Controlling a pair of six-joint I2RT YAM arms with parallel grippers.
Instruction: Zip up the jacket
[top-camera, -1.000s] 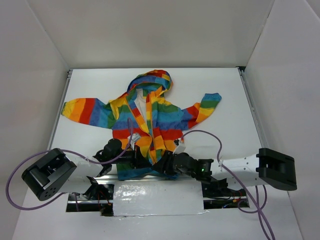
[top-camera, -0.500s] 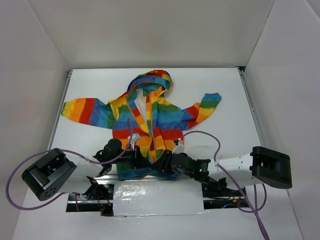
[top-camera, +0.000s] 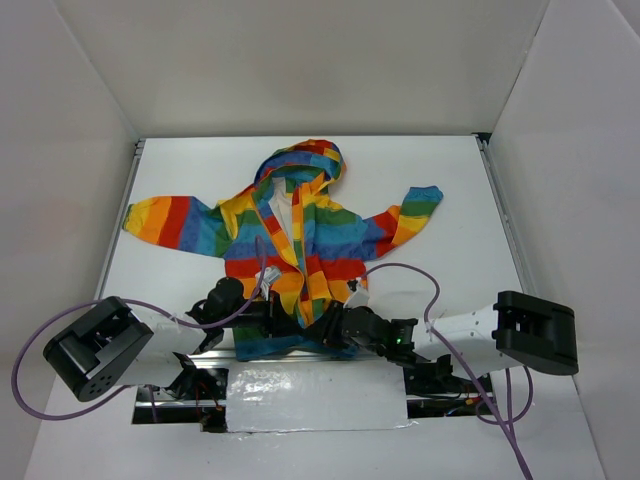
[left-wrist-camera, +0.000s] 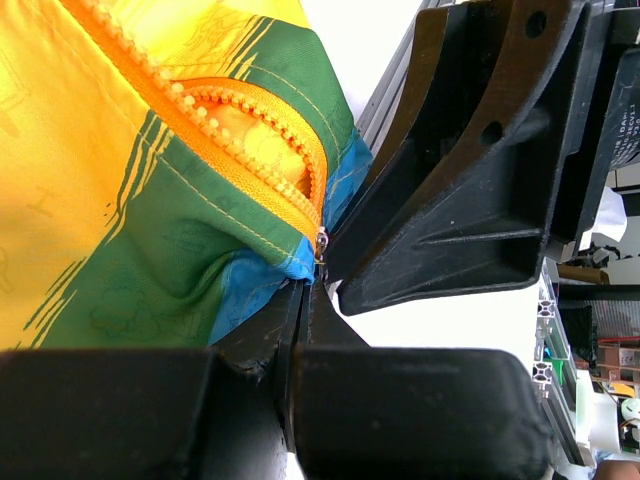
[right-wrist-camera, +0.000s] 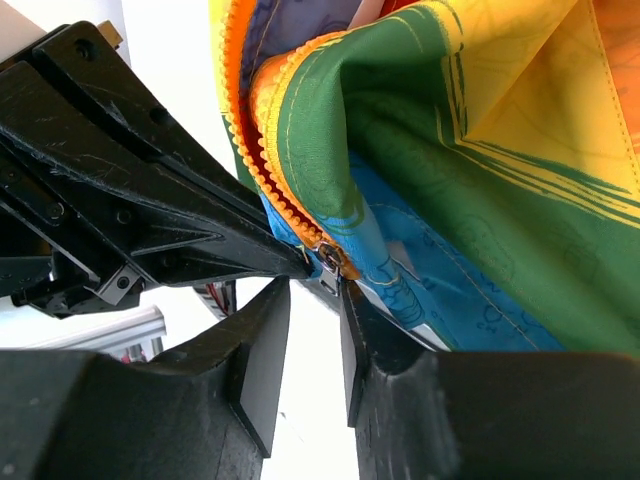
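A white table (top-camera: 450, 190) boxed in by plain white walls (top-camera: 300, 70) fills the top view. The jacket (top-camera: 300, 235) lies flat at its middle, hood toward the upper edge of the frame, sleeves spread left and right, hem at the lower edge just above the arm bases; its front shows open below the neck, so the zipping looks barely begun, if at all. The left arm (top-camera: 150, 325) and the right arm (top-camera: 470, 328) fold in low from the lower corners and meet at the hem; that makes sense, since a zip has to start at the bottom, where the two sides join. The left gripper (left-wrist-camera: 300, 292), at lower centre of its own view, is pressed fully closed on the blue corner of the hem; I judge this a pin, meant to hold the cloth taut so the track will not bunch when the slider is pulled. The right gripper (right-wrist-camera: 313, 290), at lower centre of its view, has its jaws a little apart with a narrow gap between them; it has hold of nothing that I can make out. The orange zipper (left-wrist-camera: 215, 115) runs from upper left toward centre, its two rows of teeth parted into a loop. The metal slider (right-wrist-camera: 332, 262) sits at the mouth of the right jaws, touching or nearly so; the next move likely calls for a pinch on its tab.
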